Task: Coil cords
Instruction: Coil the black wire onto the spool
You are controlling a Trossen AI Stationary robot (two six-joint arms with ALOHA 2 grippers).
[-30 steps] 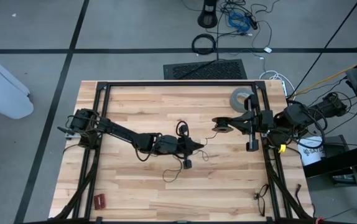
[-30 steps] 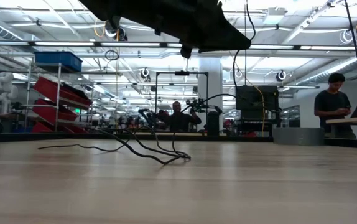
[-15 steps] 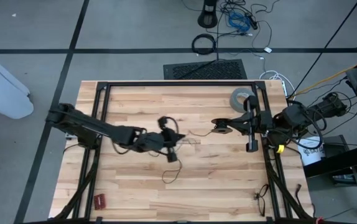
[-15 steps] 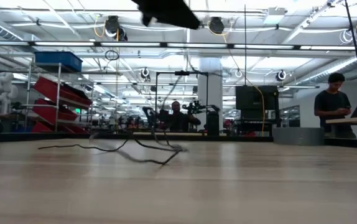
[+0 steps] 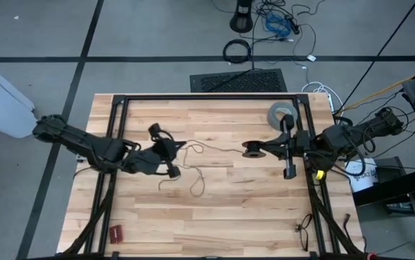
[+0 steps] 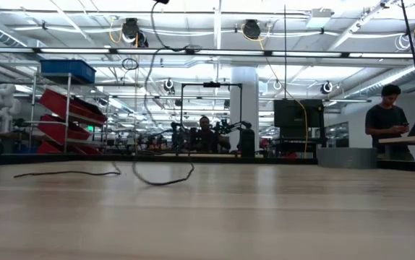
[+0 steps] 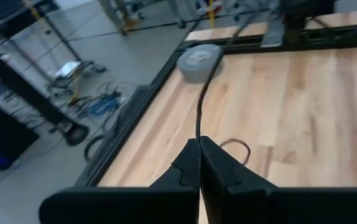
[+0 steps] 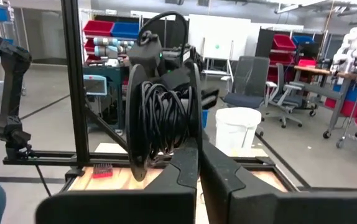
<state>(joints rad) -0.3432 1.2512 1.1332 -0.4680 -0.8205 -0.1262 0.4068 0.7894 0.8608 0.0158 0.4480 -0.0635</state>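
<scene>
The cord runs across the middle of the high view, from the left gripper left of centre to the spool right of centre, with slack loops lying on the table just below the left gripper. In the left wrist view the fingers are pressed together on the cord, which leads off toward the tape roll in the upper middle. The right gripper is closed at the spool's rim, and the wound turns sit between the two discs.

The risk, as I judge it, is the pull: the line between gripper and spool looks nearly taut, so a further draw to the left could drag turns off the spool or slip the thin cord out of the pinch (it is far thinner than the fingers). The loose loops could also snag on themselves.

Compared with half a second ago, the left gripper has moved further left and up in the high view, and the cord now stretches out longer across the centre.
</scene>
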